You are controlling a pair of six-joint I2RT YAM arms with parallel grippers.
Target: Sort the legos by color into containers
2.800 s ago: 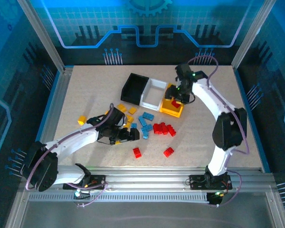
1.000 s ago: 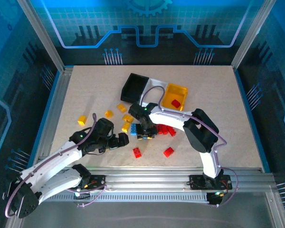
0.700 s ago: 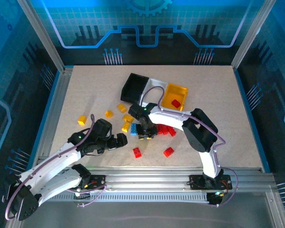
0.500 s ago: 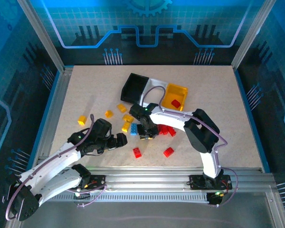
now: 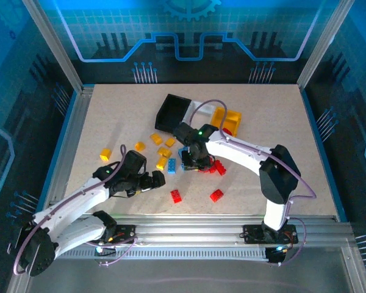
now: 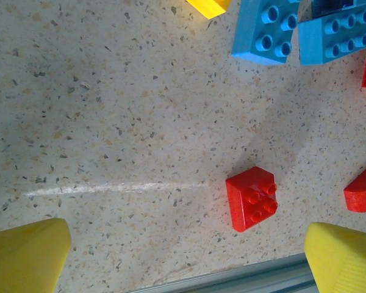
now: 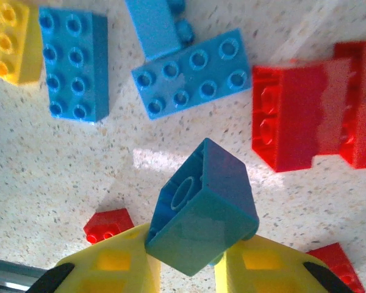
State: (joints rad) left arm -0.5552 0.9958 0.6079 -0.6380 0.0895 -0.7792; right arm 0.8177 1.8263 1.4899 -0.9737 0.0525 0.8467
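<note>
Fingers [image 6: 24, 259] of your left gripper [image 6: 186, 244] are standing spread wide and gripping nothing. The left wrist view is showing you a red brick [image 6: 252, 198] lying on the speckled table [image 6: 110, 122] between them, nearer the right-hand finger and touching neither. Two light blue bricks [image 6: 268, 27] are lying side by side at the top of that picture. From above, you are seeing the same gripper hovering low near the front of the table, with loose yellow bricks [image 5: 161, 155] scattered just beyond it and one more yellow brick [image 5: 105, 153] lying well apart to the left.

Moving right, your right gripper [image 5: 192, 162] is hanging over the middle of the pile. From above, the wrist is covering its grip. The right wrist view is settling it: both yellow fingers [image 7: 116, 268] are clamping a small light blue brick [image 7: 202, 207], which is sitting tilted with a hollow face turned toward the camera. Beneath it, that view is giving you three more blue bricks [image 7: 192, 73], and red bricks [image 7: 299, 116] are lying to the right.

Behind the pile, the overhead view is adding the containers in a row, touching: the black bin [image 5: 171, 112], the white bin [image 5: 198, 110] partly behind the arm's cable, and the yellow bin [image 5: 232, 116].
</note>
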